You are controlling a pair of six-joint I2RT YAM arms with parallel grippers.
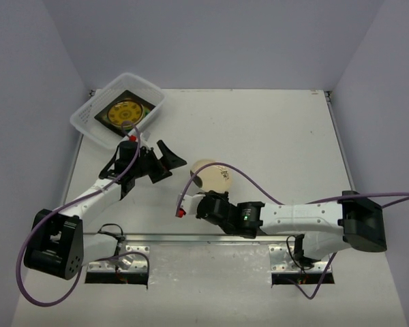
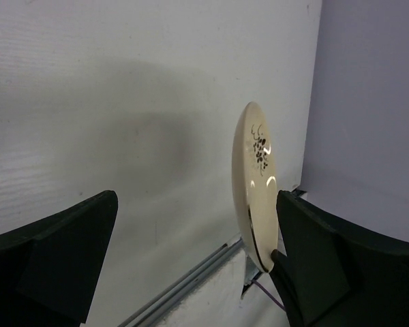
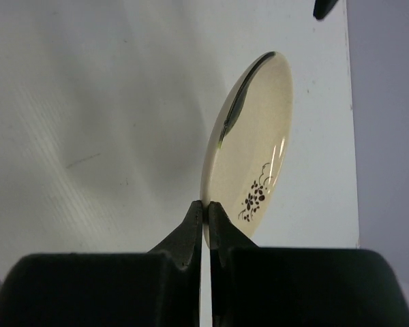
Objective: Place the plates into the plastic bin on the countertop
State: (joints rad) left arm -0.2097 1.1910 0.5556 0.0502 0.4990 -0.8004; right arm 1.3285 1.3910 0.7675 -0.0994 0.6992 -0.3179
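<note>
My right gripper (image 1: 207, 192) is shut on the rim of a cream round plate (image 1: 213, 175) with a small dark floral print and holds it tilted, face up, above the countertop (image 1: 279, 136). In the right wrist view the gripper (image 3: 206, 208) pinches the plate's (image 3: 249, 163) lower edge. My left gripper (image 1: 172, 158) is open and empty, just left of that plate; its view shows the plate (image 2: 253, 184) close to its right finger (image 2: 327, 259). The plastic bin (image 1: 88, 114) at the far left holds a mustard-patterned round plate (image 1: 125, 111) on a dark-rimmed square plate (image 1: 144, 103).
Purple cables (image 1: 238, 174) loop over both arms. A metal rail (image 1: 191, 236) runs along the table's front edge. Grey walls close in the table at the back and both sides.
</note>
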